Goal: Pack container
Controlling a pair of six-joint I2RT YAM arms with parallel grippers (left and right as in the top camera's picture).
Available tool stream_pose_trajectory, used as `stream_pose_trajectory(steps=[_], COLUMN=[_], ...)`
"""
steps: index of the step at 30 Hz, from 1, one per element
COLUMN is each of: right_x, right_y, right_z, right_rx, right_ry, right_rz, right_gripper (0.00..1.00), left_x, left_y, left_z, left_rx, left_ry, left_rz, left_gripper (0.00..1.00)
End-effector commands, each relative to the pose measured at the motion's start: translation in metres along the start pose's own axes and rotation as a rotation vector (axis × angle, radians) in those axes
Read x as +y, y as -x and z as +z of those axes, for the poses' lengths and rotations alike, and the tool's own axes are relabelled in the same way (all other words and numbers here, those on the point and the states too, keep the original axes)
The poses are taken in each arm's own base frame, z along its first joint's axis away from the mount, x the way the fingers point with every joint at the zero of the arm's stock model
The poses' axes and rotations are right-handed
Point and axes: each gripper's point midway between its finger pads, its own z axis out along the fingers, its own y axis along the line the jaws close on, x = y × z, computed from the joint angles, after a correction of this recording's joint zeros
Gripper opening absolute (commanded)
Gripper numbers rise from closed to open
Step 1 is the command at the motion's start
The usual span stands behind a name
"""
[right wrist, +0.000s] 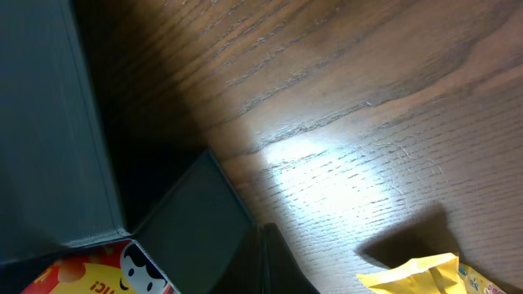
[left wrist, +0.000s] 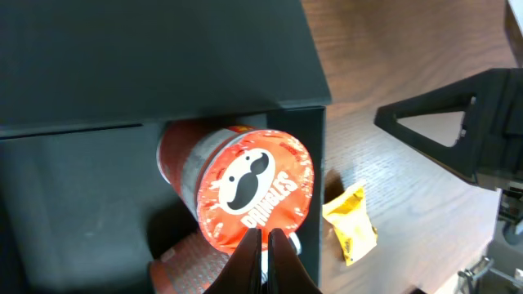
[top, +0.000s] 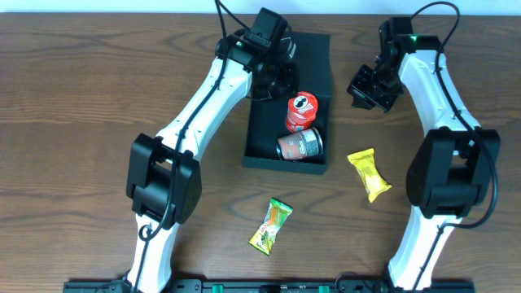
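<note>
The dark teal-green container (top: 262,134) lies open at the table's middle, its flat lid (top: 313,53) folded back. Inside it a red Pringles can (top: 301,111) stands at the right wall, and a grey Pringles can (top: 299,146) lies near the front. My left gripper (top: 277,77) hovers over the box's back part, shut and empty; its wrist view shows the red can's lid (left wrist: 255,192) just past the fingertips (left wrist: 265,245). My right gripper (top: 370,89) is shut and empty above the table right of the box (right wrist: 196,212).
A yellow packet (top: 369,173) lies right of the box; it also shows in the left wrist view (left wrist: 350,224) and the right wrist view (right wrist: 441,276). A green-orange packet (top: 270,225) lies in front of the box.
</note>
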Motion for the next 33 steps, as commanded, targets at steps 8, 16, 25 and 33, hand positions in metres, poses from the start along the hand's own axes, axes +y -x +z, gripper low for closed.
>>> stream_pose_trajectory(steps=[8, 16, 25, 33], right_x=[-0.003, -0.003, -0.004, -0.005], right_y=[-0.003, -0.003, -0.002, -0.002], right_z=[0.003, 0.003, 0.003, 0.003], right_rx=[0.01, 0.01, 0.007, 0.006], right_ry=[-0.019, -0.019, -0.026, -0.026], right_rz=[-0.03, -0.03, -0.038, -0.045], right_gripper=[0.02, 0.02, 0.02, 0.01], left_x=[0.008, 0.003, 0.016, 0.022], left_y=[0.008, 0.001, -0.001, -0.003], left_z=[-0.004, 0.01, 0.023, 0.03], left_rx=[-0.038, -0.016, -0.003, 0.009], left_ry=[0.052, 0.06, 0.108, 0.123], left_rz=[-0.006, 0.012, 0.001, -0.006], left_gripper=[0.06, 0.06, 0.06, 0.06])
